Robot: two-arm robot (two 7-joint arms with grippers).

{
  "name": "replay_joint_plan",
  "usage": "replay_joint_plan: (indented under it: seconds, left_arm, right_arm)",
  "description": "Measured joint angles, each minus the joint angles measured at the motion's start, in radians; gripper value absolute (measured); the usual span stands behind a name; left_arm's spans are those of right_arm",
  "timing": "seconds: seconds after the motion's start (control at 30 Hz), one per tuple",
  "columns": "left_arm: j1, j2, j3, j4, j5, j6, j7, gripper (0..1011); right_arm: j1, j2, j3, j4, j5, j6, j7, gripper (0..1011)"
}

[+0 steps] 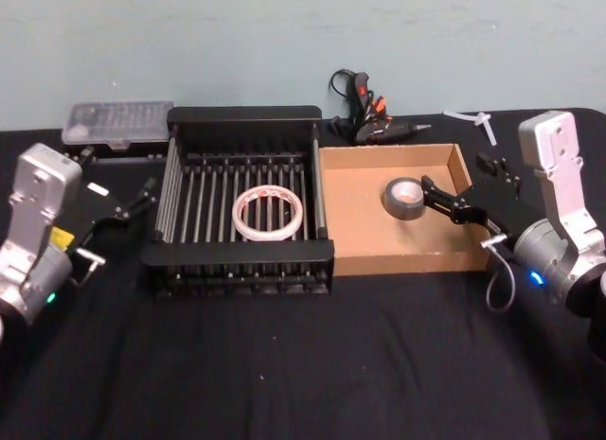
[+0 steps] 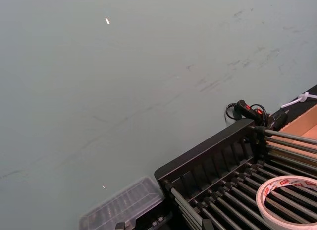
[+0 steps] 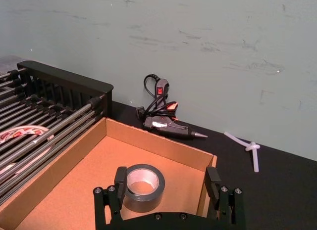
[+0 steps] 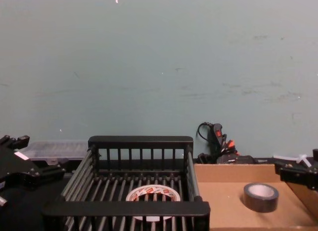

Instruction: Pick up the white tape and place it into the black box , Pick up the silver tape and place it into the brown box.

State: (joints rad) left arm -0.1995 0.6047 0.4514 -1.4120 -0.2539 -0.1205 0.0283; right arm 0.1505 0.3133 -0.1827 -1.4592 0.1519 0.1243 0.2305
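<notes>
The white tape (image 1: 268, 213) lies flat on the slatted floor of the black box (image 1: 246, 118), and its red-printed core shows in the left wrist view (image 2: 290, 200). The silver tape (image 1: 404, 196) lies flat on the floor of the brown box (image 1: 379, 260). My right gripper (image 1: 438, 202) hangs open just right of the silver tape, over the brown box's right wall. In the right wrist view the silver tape (image 3: 142, 186) rests ahead of the spread fingers (image 3: 120, 178), untouched. My left gripper (image 1: 140, 201) stands open, holding nothing, just left of the black box.
A black and orange glue gun (image 1: 365, 114) with its cord lies behind the brown box by the wall. A clear plastic case (image 1: 118, 123) sits at the back left. White glue sticks (image 1: 473, 120) lie at the back right. Black cloth covers the table's front.
</notes>
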Motion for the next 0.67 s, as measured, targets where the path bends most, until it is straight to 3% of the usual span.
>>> replay_joint_plan:
  seconds: [0.67]
  left_arm:
    - [0.000,0.000,0.000,0.000,0.000,0.000,0.000,1001]
  right_arm:
    - [0.000,0.000,0.000,0.000,0.000,0.000,0.000,1002]
